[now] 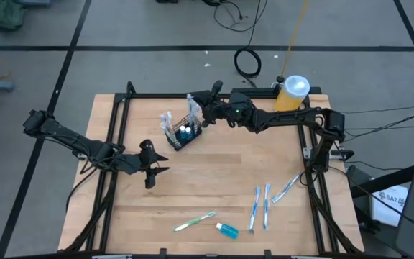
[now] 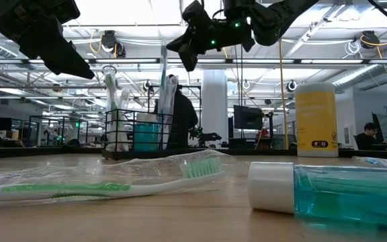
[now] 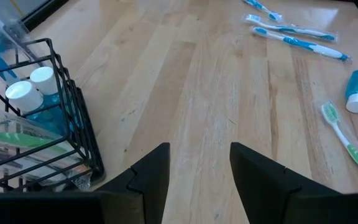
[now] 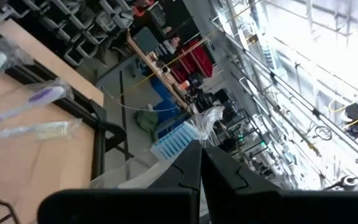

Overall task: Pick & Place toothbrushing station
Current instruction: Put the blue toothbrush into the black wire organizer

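Caddy at far centre; right gripper pinching a wrapped brush above it.

My left gripper [image 1: 149, 171] hovers left of centre, fingers [image 3: 151, 174] apart, nothing between them. To its right and farther off, the toothbrushing station [image 1: 181, 129] sits on the table [image 1: 214, 173], holding wrapped brushes and small blue bottles. Right gripper [image 1: 196, 109] is above its far edge, fingers together on a wrapped blue-bristled toothbrush [image 4: 176, 140]. A yellow bottle [image 1: 292, 93] stands far right.
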Robot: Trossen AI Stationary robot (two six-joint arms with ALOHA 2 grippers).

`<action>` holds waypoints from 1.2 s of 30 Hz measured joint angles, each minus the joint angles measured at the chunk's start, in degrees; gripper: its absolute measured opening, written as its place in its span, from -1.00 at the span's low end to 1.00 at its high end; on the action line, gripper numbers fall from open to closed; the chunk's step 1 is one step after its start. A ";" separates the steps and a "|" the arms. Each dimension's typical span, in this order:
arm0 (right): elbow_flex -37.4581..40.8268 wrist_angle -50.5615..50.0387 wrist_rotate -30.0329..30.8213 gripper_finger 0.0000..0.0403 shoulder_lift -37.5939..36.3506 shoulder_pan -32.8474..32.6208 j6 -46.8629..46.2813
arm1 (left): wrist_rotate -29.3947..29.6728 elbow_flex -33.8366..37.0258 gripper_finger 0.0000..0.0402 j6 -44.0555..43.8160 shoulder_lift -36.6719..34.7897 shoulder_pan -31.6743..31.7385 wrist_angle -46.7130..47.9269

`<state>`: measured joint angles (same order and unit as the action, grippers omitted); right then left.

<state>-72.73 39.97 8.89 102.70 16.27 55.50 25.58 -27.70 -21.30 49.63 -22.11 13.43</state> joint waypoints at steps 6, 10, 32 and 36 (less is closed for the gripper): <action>0.00 -0.06 -0.05 -1.00 0.14 0.22 -0.29 | 0.00 0.00 -0.13 0.00 0.00 0.00 0.01; 0.00 -4.04 -0.15 -1.00 0.14 0.20 -0.79 | 0.00 0.00 -0.13 0.00 0.00 0.00 0.02; 0.01 -19.88 -3.85 -1.00 1.34 -0.04 -6.88 | 0.00 0.00 -0.13 -0.52 0.00 0.01 0.01; 0.00 -19.36 -4.53 -1.00 2.39 -0.03 -7.43 | 0.00 0.00 -0.13 -0.70 0.00 0.00 0.00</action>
<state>-72.73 20.61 4.36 105.09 16.24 48.07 25.58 -27.70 -22.00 49.63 -22.11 13.43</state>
